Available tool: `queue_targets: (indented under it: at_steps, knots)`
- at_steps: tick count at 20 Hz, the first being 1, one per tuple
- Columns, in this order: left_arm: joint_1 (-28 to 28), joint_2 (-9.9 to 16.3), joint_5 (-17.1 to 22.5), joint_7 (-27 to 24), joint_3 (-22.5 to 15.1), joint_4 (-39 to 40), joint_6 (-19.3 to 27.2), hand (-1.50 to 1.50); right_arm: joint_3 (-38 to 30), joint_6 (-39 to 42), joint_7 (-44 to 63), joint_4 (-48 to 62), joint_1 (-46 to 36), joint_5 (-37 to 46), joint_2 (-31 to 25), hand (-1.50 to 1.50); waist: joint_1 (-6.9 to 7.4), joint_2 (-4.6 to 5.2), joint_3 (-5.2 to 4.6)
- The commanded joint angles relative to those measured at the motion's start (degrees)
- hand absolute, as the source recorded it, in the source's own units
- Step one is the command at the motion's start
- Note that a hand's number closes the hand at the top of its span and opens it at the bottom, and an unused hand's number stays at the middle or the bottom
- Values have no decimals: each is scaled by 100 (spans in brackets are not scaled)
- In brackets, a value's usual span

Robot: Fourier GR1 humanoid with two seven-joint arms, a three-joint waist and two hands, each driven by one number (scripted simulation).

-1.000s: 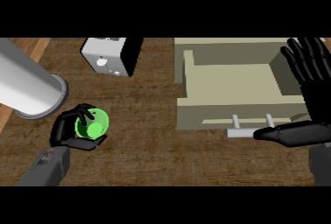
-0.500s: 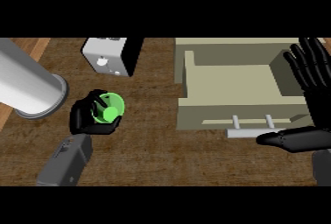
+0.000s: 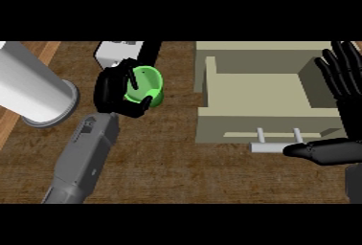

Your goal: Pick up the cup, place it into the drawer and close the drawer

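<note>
— Two hands show, but only your left hand (image 3: 117,91) is working: its black fingers and thumb are curled round the green cup (image 3: 146,85), which sits tipped in the grasp above the bench (image 3: 176,167), well left of the open drawer (image 3: 258,93).

— So what do I do with it?

— Carry it rightward over the drawer's near-left wall, and keep it high enough to pass that wall. Level the cup before you lower it, then set it down in the bare middle of the cavity, away from the sides.

— Anything in the way?

— Just beside the cup at the back stands a white box (image 3: 117,51), and a large grey cylinder (image 3: 32,88) lies to the left. You move away from both, so they matter little.

— And my right hand?

— Your right hand (image 3: 343,76) rests at the right edge with fingers straight and spread, holding nothing; the thumb lies near the drawer handle (image 3: 279,146), though you can't tell whether it touches. Leave it there until the cup is inside, then use it to push the front shut.
</note>
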Motion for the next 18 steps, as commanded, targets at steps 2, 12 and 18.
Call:
queue_targets:
  at_steps: [2,12,18]
  knots:
    - [-404,-163,-27,1270,-329,-1100,322,150,9,-168,107,-55,-86,85,79,-150,15,2,-2]
    - [-2724,-418,19,2620,-695,-22,1918,150,123,-104,-198,216,-159,250,136,-150,-159,66,-3]
    - [-3222,-419,486,2984,-1421,1077,2489,150,-185,218,-104,252,-267,-171,-164,-150,-332,96,0]
